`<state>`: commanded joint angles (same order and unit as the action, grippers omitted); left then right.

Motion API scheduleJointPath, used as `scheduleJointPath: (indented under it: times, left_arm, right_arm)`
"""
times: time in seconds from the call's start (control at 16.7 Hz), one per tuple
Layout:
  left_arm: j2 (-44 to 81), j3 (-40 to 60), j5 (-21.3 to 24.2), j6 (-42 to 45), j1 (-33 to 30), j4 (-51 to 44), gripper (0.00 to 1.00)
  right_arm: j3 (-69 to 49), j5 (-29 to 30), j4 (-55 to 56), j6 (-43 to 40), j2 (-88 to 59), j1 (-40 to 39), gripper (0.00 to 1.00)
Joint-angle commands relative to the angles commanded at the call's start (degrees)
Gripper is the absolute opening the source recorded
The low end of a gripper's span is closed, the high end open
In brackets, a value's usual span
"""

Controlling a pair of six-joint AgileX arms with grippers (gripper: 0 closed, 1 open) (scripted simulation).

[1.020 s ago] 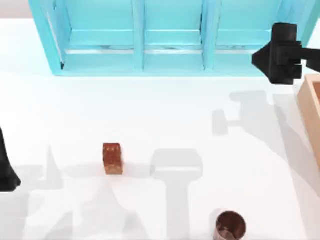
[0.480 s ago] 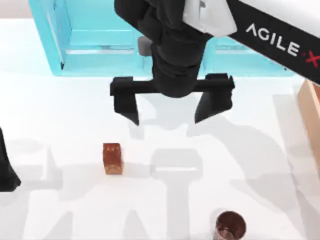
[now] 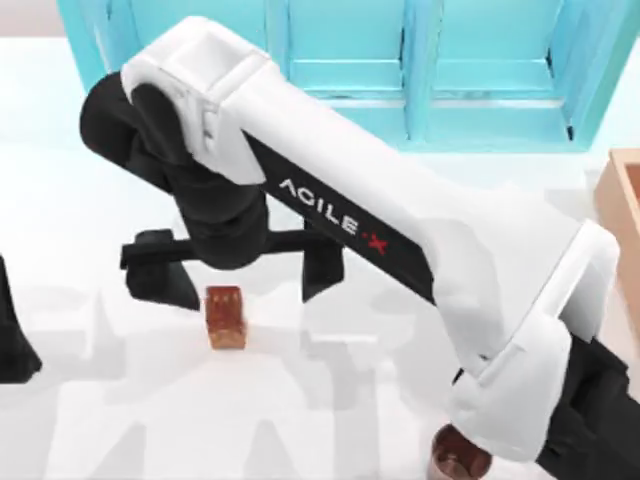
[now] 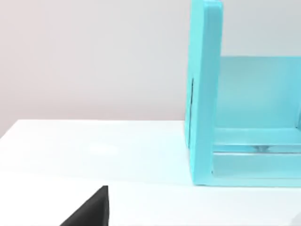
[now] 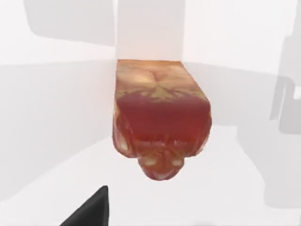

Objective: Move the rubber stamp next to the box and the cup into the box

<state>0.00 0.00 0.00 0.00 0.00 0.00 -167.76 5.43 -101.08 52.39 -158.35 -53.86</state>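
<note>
The right arm reaches far across the table, and the right gripper hangs just above the rubber stamp, its jaws spread wide, one finger on each side of the block and neither touching it as far as I can tell. The stamp stands on the table left of the middle, well apart from the box, which peeks in at the right edge. From the right wrist camera the stamp sits straight ahead, close, on bare white surface. The cup stands by the near edge, partly covered by the arm, and it is not in the box. So neither half of the job is done: the stamp has yet to be gripped and carried over beside the box, and the cup comes after. The left gripper is parked at the left edge; I cannot tell how its jaws stand. The table is plain glossy white with soft grey shadows, and a big turquoise cabinet runs along its far edge, a pale wall behind it.
</note>
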Motion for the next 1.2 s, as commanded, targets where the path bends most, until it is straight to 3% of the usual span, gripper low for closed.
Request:
scheduleJointPath:
  times: [0.36,1.2]
  left_arm:
    - [0.00,0.00,0.00,0.00,0.00,0.00,1.00]
    - [0.00,0.00,0.00,0.00,0.00,0.00,1.00]
  right_arm:
    - [-19.69,4.51,-3.44,4.94,-9.51,-2.74,1.00]
    - [-26.50,5.10,-2.69,4.99,-16.12,-2.54,1.00]
